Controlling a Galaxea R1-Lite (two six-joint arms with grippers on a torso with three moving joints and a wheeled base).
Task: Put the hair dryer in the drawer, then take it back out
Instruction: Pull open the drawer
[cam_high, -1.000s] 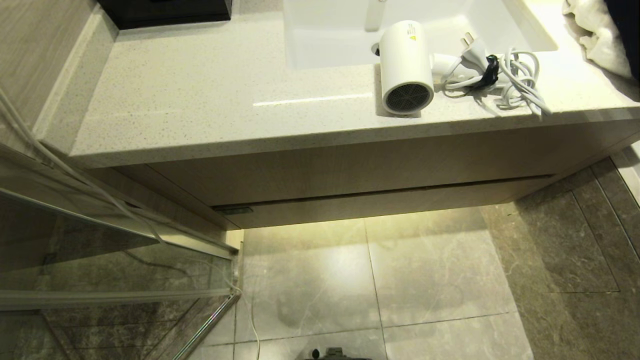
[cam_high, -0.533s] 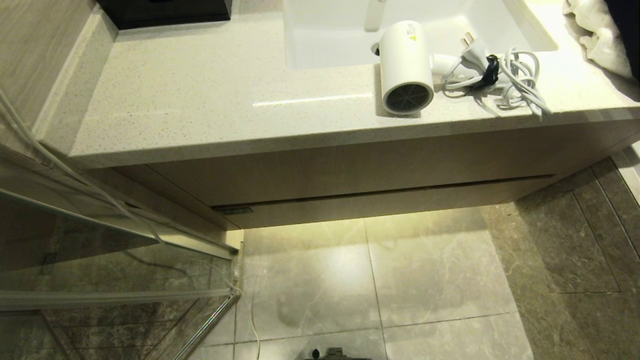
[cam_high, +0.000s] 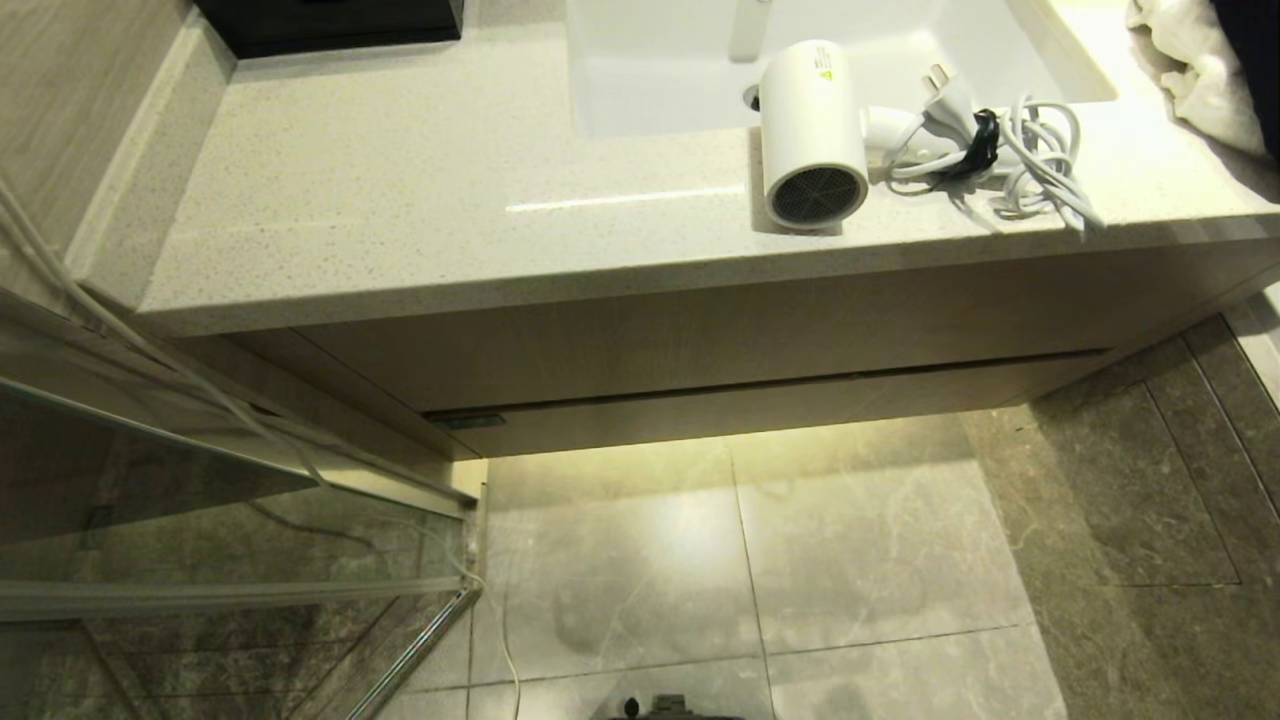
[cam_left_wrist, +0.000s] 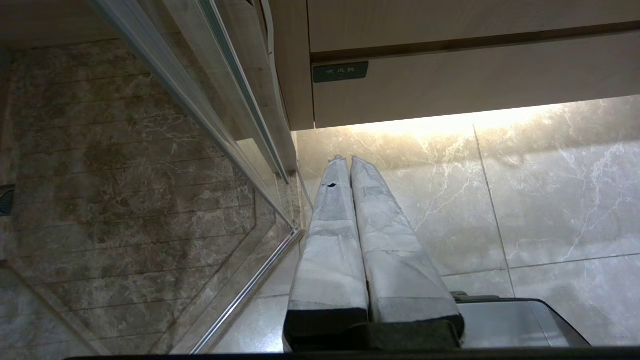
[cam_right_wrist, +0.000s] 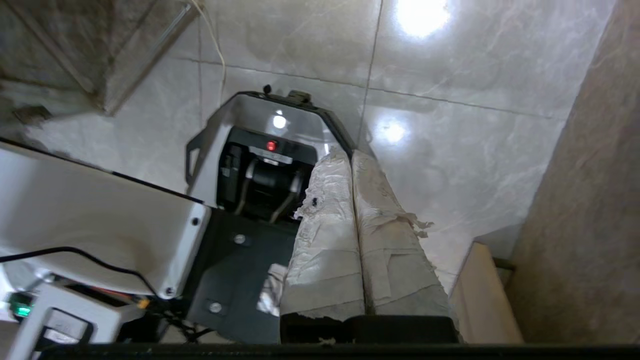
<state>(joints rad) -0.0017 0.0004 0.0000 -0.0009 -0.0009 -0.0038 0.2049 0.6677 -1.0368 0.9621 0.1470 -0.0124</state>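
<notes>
Both grippers low over the floor, out of the head view: left gripper (cam_left_wrist: 350, 162) and right gripper (cam_right_wrist: 350, 155), jaws pressed together, holding nothing. Drawer (cam_high: 760, 405) fully closed under the worktop. Hair dryer (cam_high: 812, 135) lies near the worktop's front edge, by the sink (cam_high: 660, 70), well apart from both. Step: start; probably open drawer first.

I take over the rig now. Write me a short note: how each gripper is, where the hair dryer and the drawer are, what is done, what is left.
Left gripper: shut, empty, low over the floor tiles near the vanity's corner.
Right gripper: shut, empty, above the robot's base.
Hair dryer: lying on the countertop at the sink's front edge, cord bundled beside it.
Drawer: closed.
Done: nothing visible.
Left: open the drawer, put the dryer in, take it back out.
</notes>
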